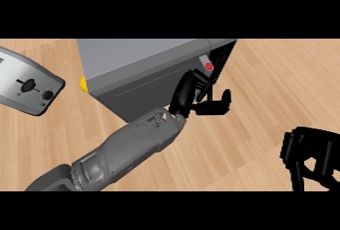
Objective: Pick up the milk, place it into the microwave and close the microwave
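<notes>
Against the microwave (143, 58) front, the left hand (192, 96) presses with bent fingers, probably to close it; the right hand (312, 155) rests relaxed.

A grey microwave (143, 63) sat in the upper middle of the frame on a wooden counter (279, 81), with a red button (208, 66) on its right side and a small yellow piece (83, 84) at its left corner. The left hand (192, 96) lay against the microwave's front with its fingers bent and its thumb stuck out to the right. A toaster (26, 87) lay at the upper left. The right hand (309, 152) rested at the lower right edge, fingers relaxed.
</notes>
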You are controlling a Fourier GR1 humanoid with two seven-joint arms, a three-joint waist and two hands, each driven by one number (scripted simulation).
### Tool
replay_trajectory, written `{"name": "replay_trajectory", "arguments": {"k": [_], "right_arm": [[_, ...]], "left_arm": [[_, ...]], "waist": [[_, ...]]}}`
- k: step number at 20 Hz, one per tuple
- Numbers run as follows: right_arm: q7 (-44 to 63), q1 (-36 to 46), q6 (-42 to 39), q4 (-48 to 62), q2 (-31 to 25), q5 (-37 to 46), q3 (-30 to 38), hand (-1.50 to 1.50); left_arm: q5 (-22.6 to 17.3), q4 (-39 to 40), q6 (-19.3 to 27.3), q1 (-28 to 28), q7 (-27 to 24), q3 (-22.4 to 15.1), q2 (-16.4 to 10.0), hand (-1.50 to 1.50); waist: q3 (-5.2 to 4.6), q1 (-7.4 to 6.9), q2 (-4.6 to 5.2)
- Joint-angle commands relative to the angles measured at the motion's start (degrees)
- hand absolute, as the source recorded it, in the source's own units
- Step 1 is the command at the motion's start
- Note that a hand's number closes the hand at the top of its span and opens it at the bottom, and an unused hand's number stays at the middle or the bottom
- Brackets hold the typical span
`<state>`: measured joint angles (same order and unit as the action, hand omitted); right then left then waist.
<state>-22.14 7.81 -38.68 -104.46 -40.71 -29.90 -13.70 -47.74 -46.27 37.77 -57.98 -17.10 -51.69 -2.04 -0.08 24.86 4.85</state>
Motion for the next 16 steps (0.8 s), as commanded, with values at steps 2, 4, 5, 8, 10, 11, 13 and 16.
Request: {"name": "replay_trajectory", "arguments": {"k": [2,4,5,8,10,11,13,16], "right_arm": [[0.42,-3.32,-1.88,-1.72,0.67,-1.17,-3.67,1.5],[0.92,-4.21,-1.34,-3.05,0.88,-1.02,-4.45,1.5],[1.25,-5.01,-1.1,-3.49,1.09,-0.7,-5.2,1.5],[1.66,-6.63,0.72,-5.89,2.28,-0.71,-6.15,1.5],[1.62,-8.27,1.82,-6.88,3.28,-0.38,-7.02,1.5],[1.73,-8.38,2.14,-7.45,3.45,-0.05,-7.23,1.5],[1.9,-9.81,3.47,-8.86,4.19,0.72,-7.91,1.5],[2.38,-11.65,5.26,-11.01,5.01,1.75,-8.89,1.5]], "left_arm": [[-10.83,-0.28,-1.46,2.43,1.33,10.92,1.98,1.5],[-13.34,0.16,-3.85,2.98,1.51,12.73,2.04,1.5],[-14.22,0.65,-4.54,3.65,1.14,13.1,2.04,1.5],[-16.32,2.15,-7.62,4.9,0.15,13.56,2.04,1.5],[-18.32,2.6,-9.32,5.03,0.43,13.82,2.04,1.5],[-18.49,3.04,-10.89,5.38,-0.29,13.38,2.04,1.5],[-19.38,4.02,-13.08,6.26,-1.03,13.06,2.04,1.5],[-20.26,5.3,-16.21,7.03,-1.69,11.86,1.61,1.5]], "waist": [[-0.65,-2.09,1.37],[-0.52,-2.62,1.01],[-0.46,-3.0,0.91],[-0.48,-3.77,0.48],[-0.37,-4.21,0.24],[-0.41,-4.78,0.41],[-0.44,-5.79,0.11],[-0.47,-6.38,-0.04]]}}
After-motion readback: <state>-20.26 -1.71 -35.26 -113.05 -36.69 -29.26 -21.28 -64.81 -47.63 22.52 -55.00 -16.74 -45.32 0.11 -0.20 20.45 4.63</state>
